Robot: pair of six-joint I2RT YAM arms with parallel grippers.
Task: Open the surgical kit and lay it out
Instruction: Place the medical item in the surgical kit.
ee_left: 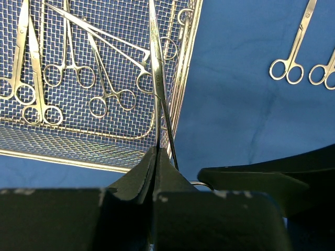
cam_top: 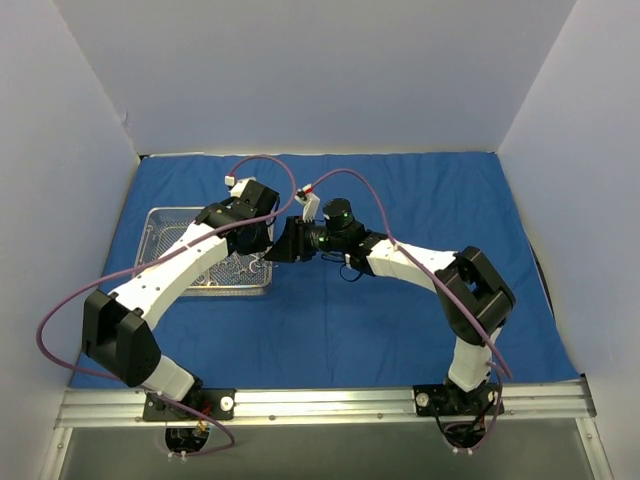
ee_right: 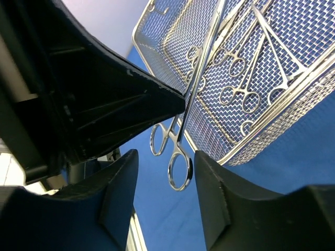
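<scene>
The royal-blue cloth lies spread flat over the table. On its left part stands the silver wire-mesh tray, with several ring-handled instruments lying in it. My left gripper is shut on the shaft of one steel instrument and holds it up beside the tray's right rim. My right gripper faces it closely, its two fingers standing apart on either side of that instrument's ring handles. In the top view both grippers meet just right of the tray.
Two more instruments lie side by side on the bare cloth to the right of the tray. White walls enclose the table on three sides. A metal rail carrying both arm bases runs along the near edge.
</scene>
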